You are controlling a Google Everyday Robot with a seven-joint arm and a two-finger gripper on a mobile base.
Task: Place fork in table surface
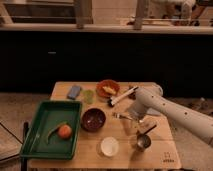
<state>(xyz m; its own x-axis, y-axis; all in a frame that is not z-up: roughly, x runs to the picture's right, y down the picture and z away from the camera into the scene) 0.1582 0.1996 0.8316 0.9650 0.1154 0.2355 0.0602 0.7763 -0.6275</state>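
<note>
Jaws of the gripper [136,120] seem closed on the fork [121,116], hiding its right end. It juts left over the table [165,141], just beside the brown bowl [93,119]. Whether it touches the wood is unclear. The arm [175,112] is cut off at right.

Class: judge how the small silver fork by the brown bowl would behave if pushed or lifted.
The fork looks thin and metal, so probably stiff and light. Its shiny handle may slip when pinched. Slim and flattish, it would likely slide, not roll, on the table surface. The end effector is close beside it.
</note>
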